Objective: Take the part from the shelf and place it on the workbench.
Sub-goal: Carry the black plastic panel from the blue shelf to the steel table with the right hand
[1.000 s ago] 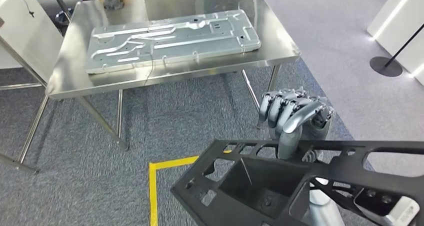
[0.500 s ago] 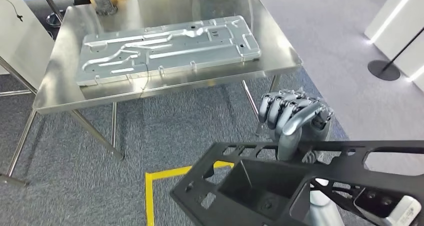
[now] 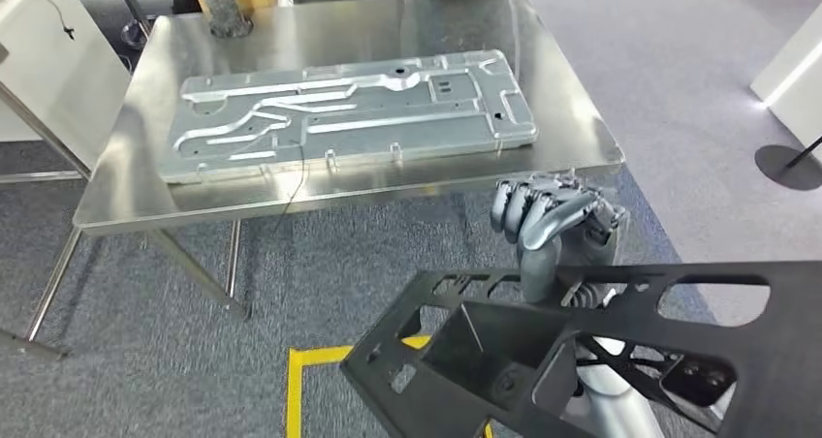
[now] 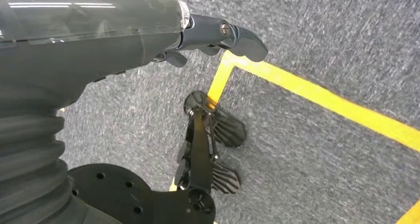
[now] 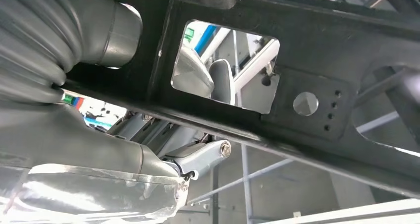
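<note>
A large black frame-like part with many cut-outs fills the lower right of the head view, held above the grey carpet. My right hand grips its far edge, fingers curled over and thumb pressed down on the rim. The right wrist view shows the same black part close against my right hand. The steel workbench stands ahead, just beyond the hand. My left hand hangs over the carpet with its thumb out, holding nothing.
A long silver stamped metal panel lies on the workbench top. A cardboard box and a grey post stand at its far edge. Yellow floor tape lies below, a white panel at left, a round stand base at right.
The whole view has shifted: the workbench now sits nearer and further right in the picture. My right hand keeps its grip on the black part, unchanged.
</note>
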Robot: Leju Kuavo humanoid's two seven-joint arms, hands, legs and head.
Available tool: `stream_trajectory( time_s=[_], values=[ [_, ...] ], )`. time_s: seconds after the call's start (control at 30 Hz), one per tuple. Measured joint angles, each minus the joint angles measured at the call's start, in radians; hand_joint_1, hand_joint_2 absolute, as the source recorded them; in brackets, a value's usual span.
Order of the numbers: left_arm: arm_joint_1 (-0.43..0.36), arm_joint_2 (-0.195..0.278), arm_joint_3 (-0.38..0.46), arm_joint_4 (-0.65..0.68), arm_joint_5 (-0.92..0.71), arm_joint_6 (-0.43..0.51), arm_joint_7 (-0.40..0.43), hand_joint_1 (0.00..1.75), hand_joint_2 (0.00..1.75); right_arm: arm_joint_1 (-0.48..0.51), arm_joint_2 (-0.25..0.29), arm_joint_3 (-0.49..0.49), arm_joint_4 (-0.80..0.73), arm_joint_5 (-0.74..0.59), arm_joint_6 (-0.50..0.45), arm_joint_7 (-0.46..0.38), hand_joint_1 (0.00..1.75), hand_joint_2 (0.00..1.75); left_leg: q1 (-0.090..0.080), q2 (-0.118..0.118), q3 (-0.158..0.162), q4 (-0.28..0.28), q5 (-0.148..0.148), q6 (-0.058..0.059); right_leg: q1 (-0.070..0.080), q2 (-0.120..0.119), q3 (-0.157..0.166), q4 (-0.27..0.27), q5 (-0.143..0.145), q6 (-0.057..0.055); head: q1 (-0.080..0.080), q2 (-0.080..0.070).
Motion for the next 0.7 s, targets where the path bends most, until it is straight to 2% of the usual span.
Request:
stream_trajectory(
  time_s=[0.03,0.1,0.17,0.2,0.23,0.27,0.33,0.37,0.4,0.5,0.53,0.57,0.63,0.67,0.7],
  values=[
    [-0.001,-0.001,0.000,0.000,0.000,0.000,0.000,0.00,1.75,-0.005,0.000,0.001,0.000,-0.002,-0.003,0.000,1.75,1.75,0.001,0.012,-0.019,0.035,-0.002,-0.005,0.000,-0.004,0.012,-0.003,-0.005,-0.007,0.000,0.000],
    [-0.003,-0.002,0.000,0.000,0.000,-0.001,-0.001,0.00,1.75,-0.008,0.000,0.002,0.001,-0.003,-0.007,-0.001,1.75,1.75,0.003,0.035,-0.092,0.154,-0.031,-0.014,0.000,-0.011,0.034,-0.008,-0.020,-0.017,0.000,0.000],
    [-0.004,-0.002,0.000,0.000,0.000,-0.001,-0.001,0.00,1.75,-0.008,0.000,0.004,0.004,-0.003,-0.008,0.000,1.75,1.75,0.007,0.041,-0.175,0.260,-0.080,-0.022,0.001,-0.016,0.055,-0.008,-0.039,-0.020,0.000,0.000],
    [-0.002,-0.002,0.000,0.000,0.000,-0.001,-0.001,0.00,1.75,-0.008,0.000,0.005,0.005,-0.003,-0.008,0.000,1.75,1.75,0.008,0.042,-0.201,0.276,-0.088,-0.024,0.001,-0.017,0.067,-0.008,-0.050,-0.019,0.000,0.000],
    [-0.001,-0.002,0.000,0.000,0.000,-0.001,-0.001,0.00,1.75,-0.008,0.000,0.006,0.006,-0.003,-0.009,0.000,1.75,1.75,0.009,0.043,-0.212,0.260,-0.078,-0.025,0.001,-0.017,0.081,-0.008,-0.061,-0.019,0.000,0.000],
    [0.000,-0.002,0.000,0.000,0.000,-0.001,-0.001,0.00,1.75,-0.008,0.000,0.007,0.006,-0.003,-0.010,-0.001,1.75,1.75,0.009,0.044,-0.208,0.213,-0.043,-0.023,0.000,-0.017,0.098,-0.008,-0.073,-0.017,0.000,0.000],
    [0.004,-0.002,0.000,0.000,0.000,-0.001,-0.001,0.00,1.75,-0.007,0.000,0.008,0.007,-0.005,-0.011,-0.001,1.75,1.75,0.007,0.048,-0.184,0.082,0.063,-0.016,0.001,-0.018,0.127,-0.008,-0.098,-0.010,0.000,0.000],
    [0.005,-0.002,0.000,0.001,0.000,-0.001,-0.001,0.00,1.75,-0.008,0.000,0.008,0.007,-0.005,-0.011,-0.001,1.75,1.75,0.005,0.050,-0.174,0.035,0.101,-0.012,0.003,-0.018,0.136,-0.008,-0.110,-0.004,0.000,0.000],
    [0.006,-0.002,0.000,0.001,0.000,-0.001,-0.001,0.00,1.75,-0.007,0.000,0.008,0.008,-0.006,-0.011,0.000,1.75,1.75,0.002,0.051,-0.170,0.009,0.122,-0.007,0.004,-0.018,0.143,-0.009,-0.118,0.002,0.000,0.000],
    [0.003,-0.003,0.000,0.001,0.000,-0.002,-0.001,0.00,1.75,-0.010,0.000,0.010,0.006,-0.006,-0.011,0.002,1.75,1.75,0.003,0.049,-0.154,-0.004,0.119,0.010,0.006,-0.019,0.150,0.005,-0.120,0.019,0.000,0.000],
    [0.002,-0.003,0.000,0.001,-0.001,-0.003,-0.002,0.00,1.75,-0.011,0.000,0.011,0.005,-0.005,-0.012,0.001,1.75,1.75,0.004,0.049,-0.143,-0.008,0.115,0.016,0.006,-0.021,0.136,0.037,-0.118,0.022,0.000,0.000],
    [0.002,-0.004,0.000,0.001,-0.001,-0.005,-0.002,0.00,1.75,-0.012,0.000,0.011,0.005,-0.005,-0.012,0.001,1.75,1.75,0.005,0.048,-0.133,-0.012,0.110,0.020,0.004,-0.023,0.109,0.086,-0.124,0.025,0.000,0.000],
    [0.002,-0.004,0.000,0.001,-0.001,-0.007,-0.002,0.00,1.75,-0.010,0.000,0.012,0.005,-0.004,-0.012,0.000,1.75,1.75,0.005,0.048,-0.117,-0.016,0.096,0.027,0.003,-0.025,0.024,0.211,-0.166,0.030,0.000,0.000],
    [0.002,-0.004,0.000,0.001,-0.001,-0.007,-0.002,0.00,1.75,-0.009,0.000,0.012,0.005,-0.003,-0.012,0.000,1.75,1.75,0.005,0.048,-0.108,-0.016,0.088,0.028,0.003,-0.025,-0.018,0.258,-0.195,0.032,0.000,0.000],
    [0.002,-0.004,0.000,0.001,0.000,-0.006,-0.002,0.00,1.75,-0.007,0.000,0.012,0.005,-0.003,-0.012,0.000,1.75,1.75,0.004,0.047,-0.098,-0.016,0.078,0.029,0.003,-0.025,-0.048,0.280,-0.214,0.033,0.000,0.000]
  ],
)
